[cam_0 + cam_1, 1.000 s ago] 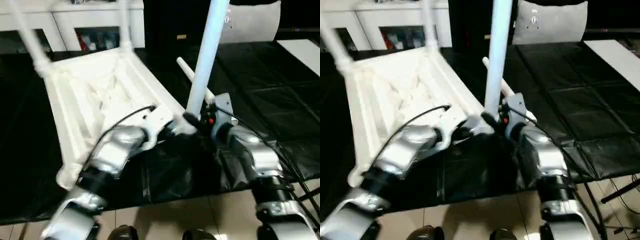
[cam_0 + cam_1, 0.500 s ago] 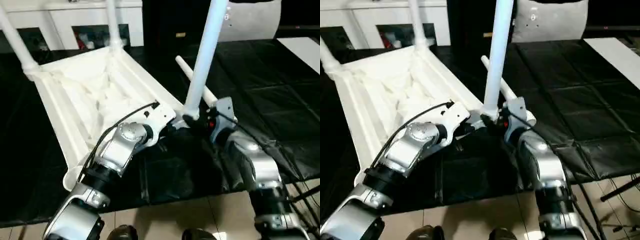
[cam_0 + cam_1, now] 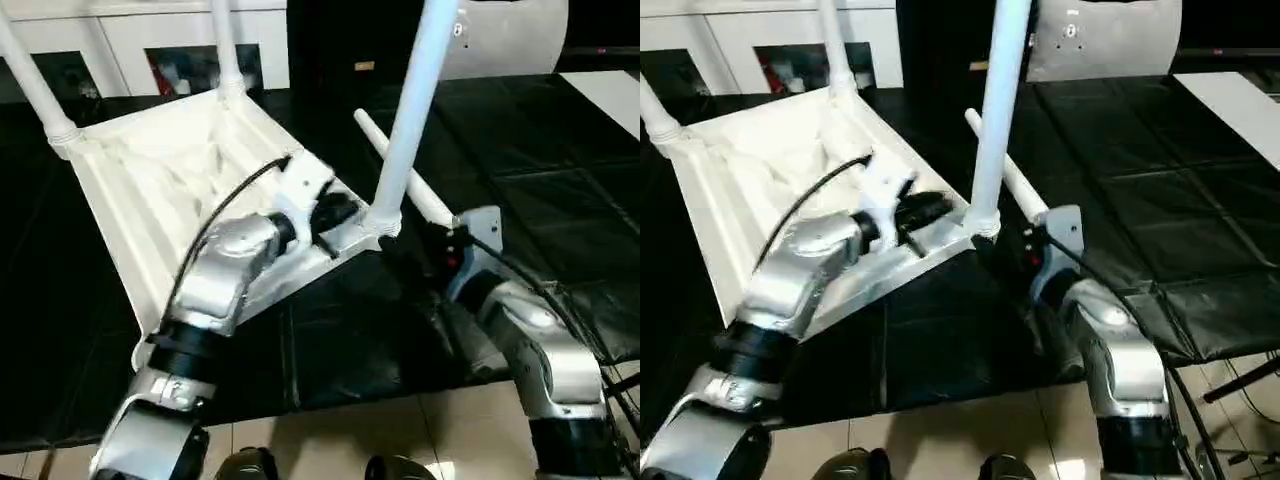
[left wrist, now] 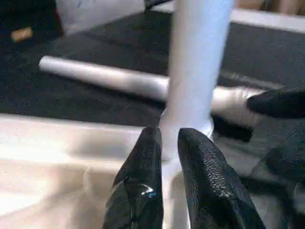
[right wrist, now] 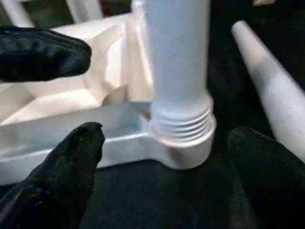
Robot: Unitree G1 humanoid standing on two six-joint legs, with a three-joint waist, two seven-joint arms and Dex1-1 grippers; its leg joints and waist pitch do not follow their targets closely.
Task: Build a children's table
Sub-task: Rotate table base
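Note:
The children's table lies upside down on the black cover, its white ribbed top tilted. Two legs stand in the far corners. A third leg stands upright in the near right corner socket, its threads showing above the socket. A fourth leg lies loose behind it. My left gripper hovers over the top's edge just beside that socket, fingers a narrow gap apart, holding nothing. My right gripper is open wide, one finger on each side of the socket, touching nothing.
The black-covered work surface ends at its front edge near my forearms, with tiled floor below. White cabinets stand behind the table. A pale grey panel and a white board are at the back right.
My right gripper opened off the base of the standing leg and drew back a little. My left gripper rose onto the table top's edge by the socket, its fingers parting slightly.

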